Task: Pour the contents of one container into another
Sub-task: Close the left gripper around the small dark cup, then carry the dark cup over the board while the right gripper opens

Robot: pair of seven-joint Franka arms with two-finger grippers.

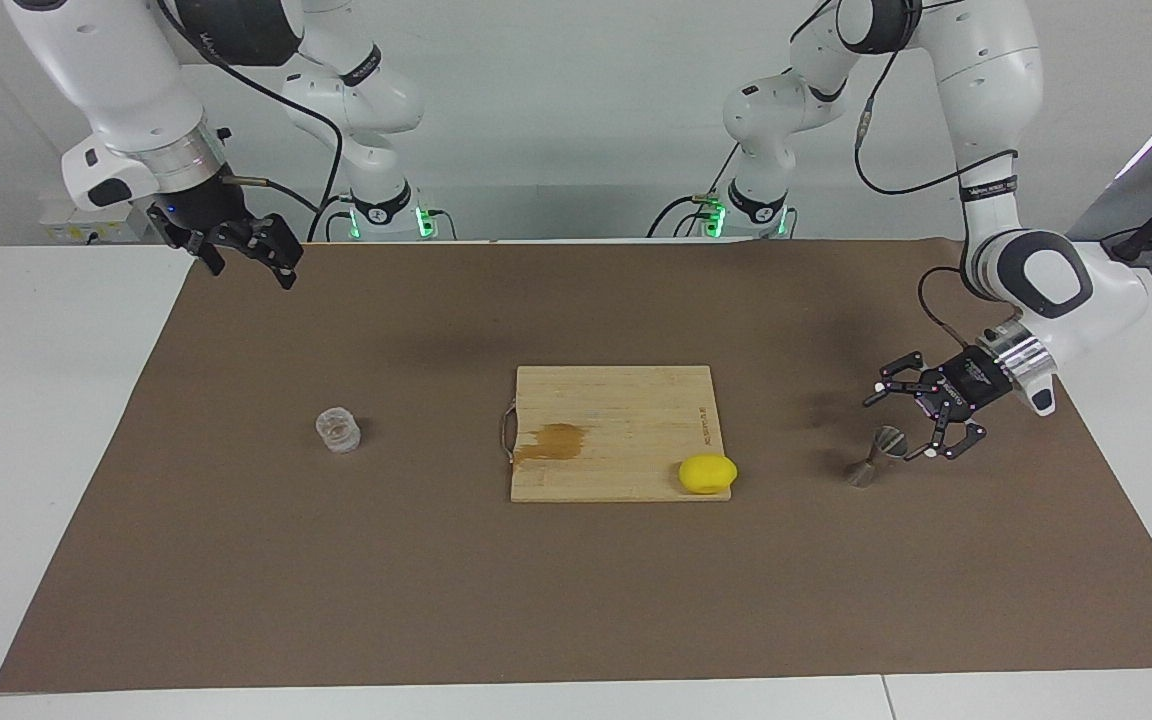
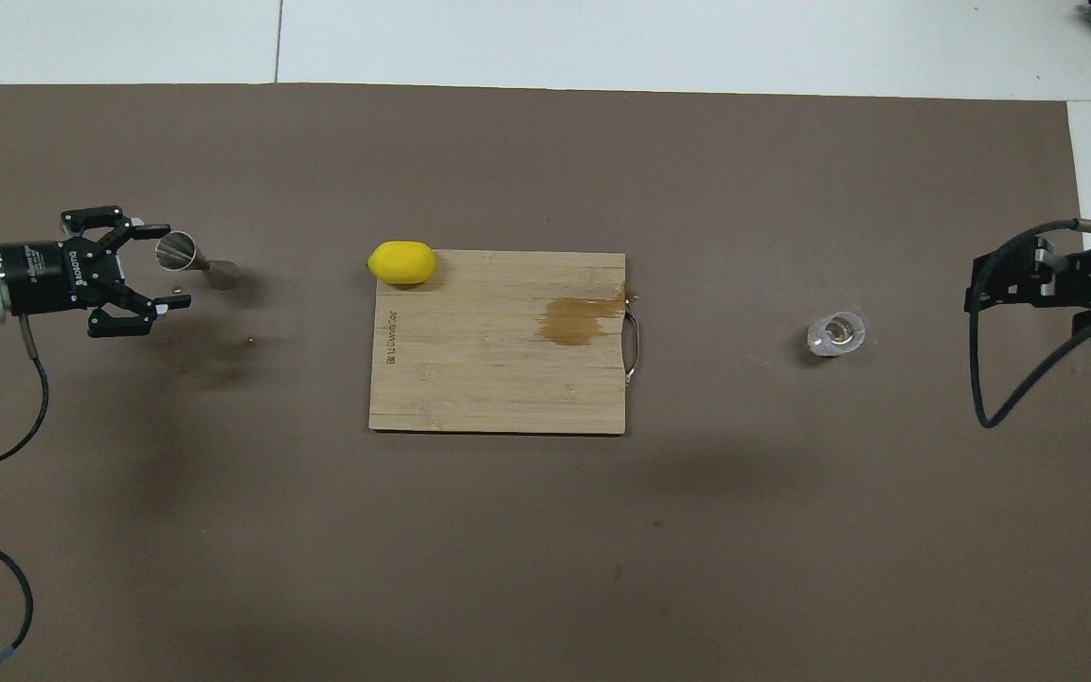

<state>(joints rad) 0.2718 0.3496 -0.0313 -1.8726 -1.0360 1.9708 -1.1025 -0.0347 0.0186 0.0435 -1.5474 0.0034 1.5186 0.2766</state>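
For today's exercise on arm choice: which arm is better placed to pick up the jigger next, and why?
Left. Its open pincer sits low right beside the jigger at its end of the table, fingers either side of the cup. The right pincer, also open, waits high up by the table's edge, nearer the glass.

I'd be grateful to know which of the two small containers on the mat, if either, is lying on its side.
Neither; the metal jigger stands upright beside the open left gripper; the glass tumbler stands upright.
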